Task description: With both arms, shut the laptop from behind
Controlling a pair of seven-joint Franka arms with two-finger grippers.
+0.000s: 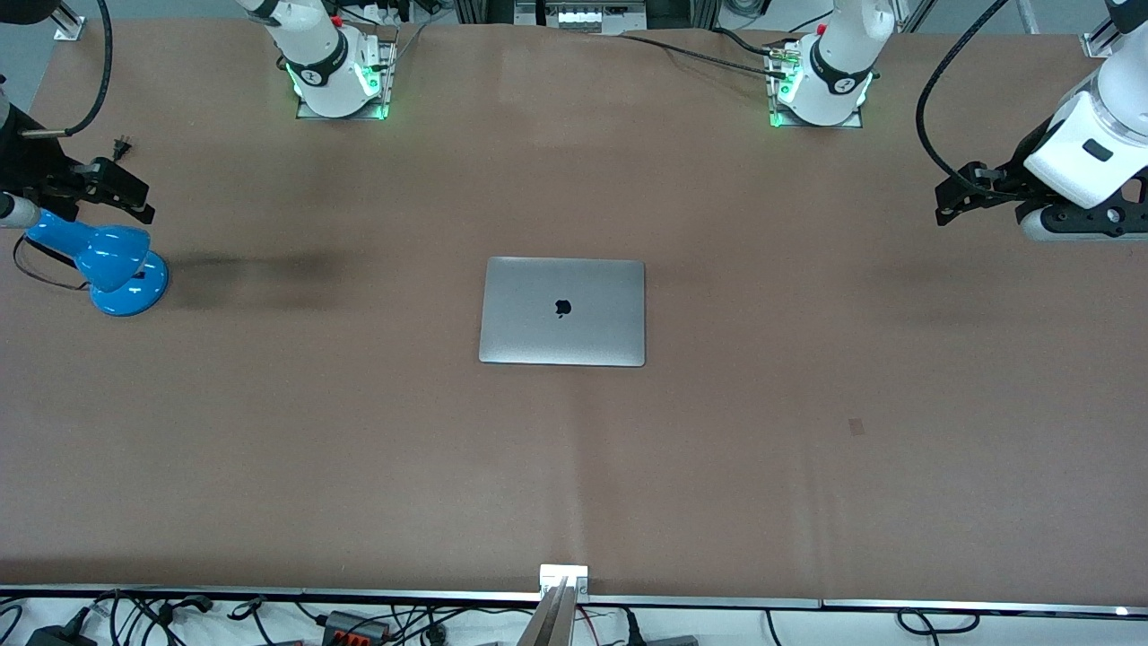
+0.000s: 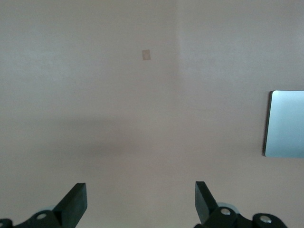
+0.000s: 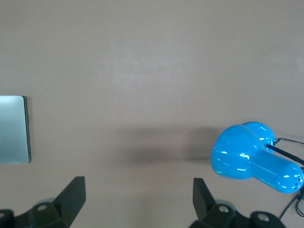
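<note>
The silver-grey laptop [image 1: 562, 311] lies shut and flat in the middle of the table, its lid with the dark apple logo facing up. An edge of it shows in the left wrist view [image 2: 286, 123] and in the right wrist view [image 3: 13, 129]. My left gripper [image 1: 952, 201] hangs open and empty over bare table at the left arm's end, well apart from the laptop; its fingers [image 2: 75, 203] stand wide in the left wrist view. My right gripper [image 1: 121, 190] hangs open and empty over the right arm's end of the table, beside the lamp; it also shows in the right wrist view [image 3: 139, 199].
A blue desk lamp [image 1: 117, 266] stands on the table just under the right gripper and shows in the right wrist view [image 3: 252, 157]. Its black cord and plug [image 1: 121, 144] lie near it. Cables run along the table's front edge [image 1: 359, 619].
</note>
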